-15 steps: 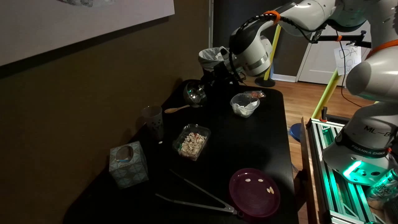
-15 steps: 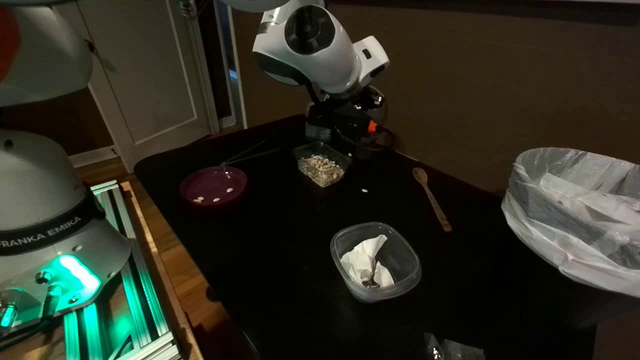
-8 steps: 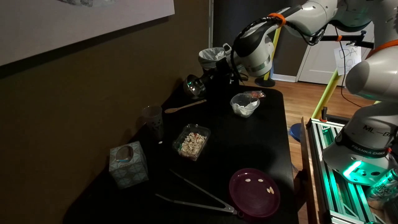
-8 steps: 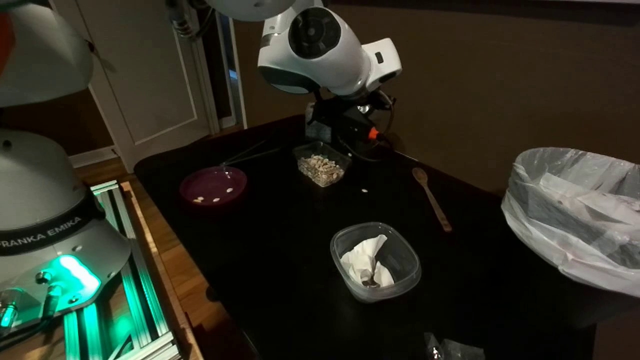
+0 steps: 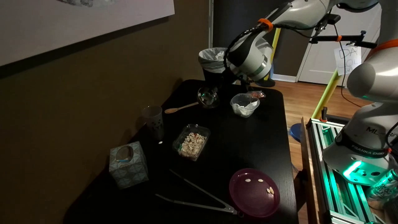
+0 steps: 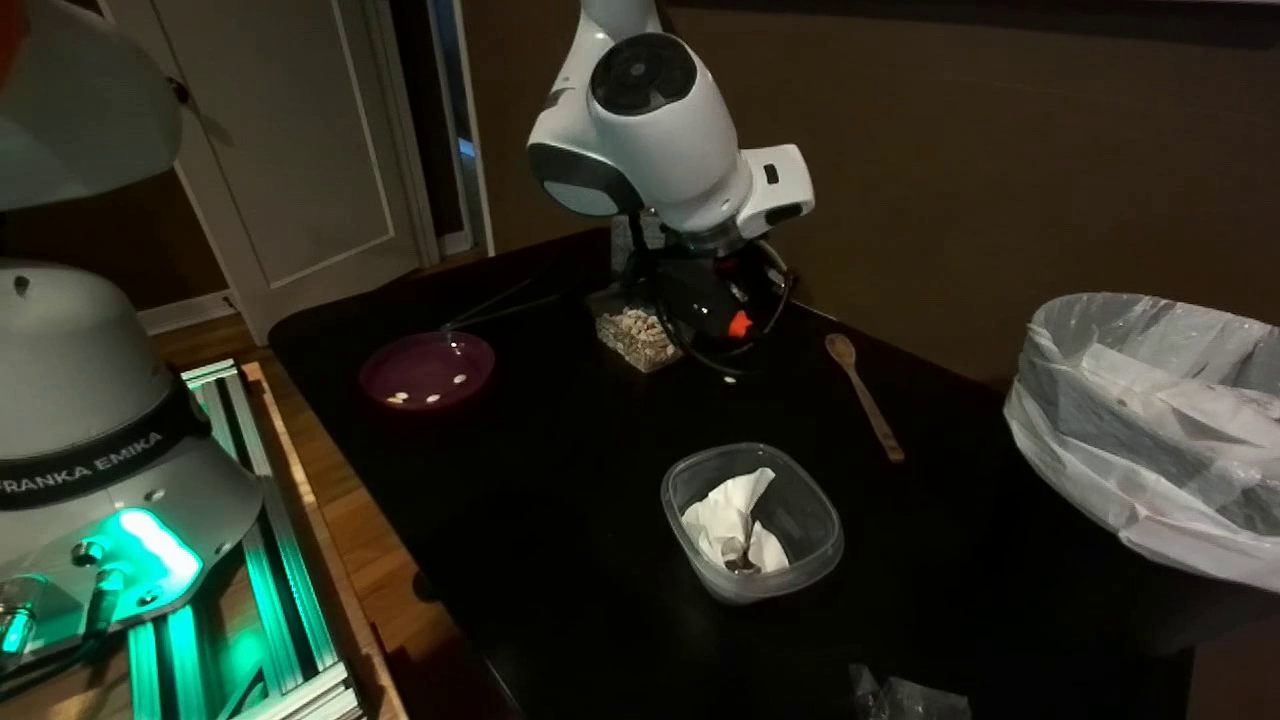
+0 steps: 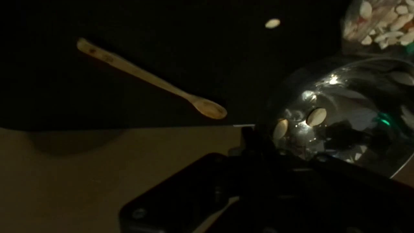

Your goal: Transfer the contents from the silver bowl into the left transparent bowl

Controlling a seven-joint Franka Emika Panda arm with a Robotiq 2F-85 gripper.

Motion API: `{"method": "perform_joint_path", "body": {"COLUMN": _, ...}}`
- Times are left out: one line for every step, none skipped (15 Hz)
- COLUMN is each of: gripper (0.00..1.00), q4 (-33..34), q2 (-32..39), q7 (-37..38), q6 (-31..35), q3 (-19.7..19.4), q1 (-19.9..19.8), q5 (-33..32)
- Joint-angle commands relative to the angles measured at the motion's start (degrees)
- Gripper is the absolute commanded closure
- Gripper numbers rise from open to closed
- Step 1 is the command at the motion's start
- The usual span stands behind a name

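Silver bowl, clenched by the gripper, is found lower, further right than before, near centre in an exterior view; pouring of contents is judged nearly done.

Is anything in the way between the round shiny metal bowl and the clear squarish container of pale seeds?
Nothing visible stands between the round shiny metal bowl and the clear squarish container; the long tan wooden spoon lies left of both in the wrist view.

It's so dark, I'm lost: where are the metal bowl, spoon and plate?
Metal bowl (image 7: 349,111): wrist view, on its shiny inside.
Spoon (image 6: 867,402): in an exterior view, on its handle.
Plate (image 5: 254,196): in an exterior view, on its bare middle.
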Motion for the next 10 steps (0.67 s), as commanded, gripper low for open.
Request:
{"method": "perform_joint_path", "body": {"gripper": 0.99, "q4": 0.71, "q2": -11.62, "q7": 0.90, "q6": -8.68, "q3": -12.98, "q1": 10.68, "q5": 7.95}}
{"method": "perform_joint_path", "body": {"gripper": 0.99, "q4": 0.53, "q2": -13.51, "q7": 1.21, "q6": -11.72, "q3": -17.74, "q1": 14.57, "q5": 9.16}}
{"method": "perform_joint_path", "body": {"gripper": 0.99, "q4": -0.57, "q2": -15.01, "q7": 1.39, "q6": -13.94, "q3": -21.76, "q1": 17.88, "q5": 9.98}}
{"method": "perform_joint_path", "body": {"gripper": 0.99, "q4": -1.75, "q2": -15.98, "q7": 2.50, "q6": -16.16, "q3": -26.10, "q1": 21.45, "q5": 9.31}}
{"method": "perform_joint_path", "body": {"gripper": 0.99, "q4": -2.87, "q2": -16.51, "q7": 4.56, "q6": -17.79, "q3": -30.52, "q1": 25.07, "q5": 7.40}}
{"method": "perform_joint_path", "body": {"gripper": 0.99, "q4": -3.91, "q2": -16.70, "q7": 7.76, "q6": -18.85, "q3": -34.98, "q1": 29.01, "q5": 4.69}}
{"method": "perform_joint_path", "body": {"gripper": 0.99, "q4": -4.14, "q2": -16.28, "q7": 10.36, "q6": -19.56, "q3": -39.41, "q1": 33.02, "q5": 1.91}}
{"method": "perform_joint_path", "body": {"gripper": 0.99, "q4": -2.58, "q2": -14.94, "q7": 11.98, "q6": -19.16, "q3": -43.84, "q1": 37.66, "q5": 0.47}}
{"method": "perform_joint_path", "body": {"gripper": 0.99, "q4": -1.81, "q2": -14.19, "q7": 13.58, "q6": -19.79, "q3": -47.71, "q1": 41.79, "q5": -0.51}}
{"method": "perform_joint_path", "body": {"gripper": 0.99, "q4": -0.76, "q2": -13.14, "q7": 15.01, "q6": -18.63, "q3": -50.96, "q1": 45.69, "q5": -1.21}}
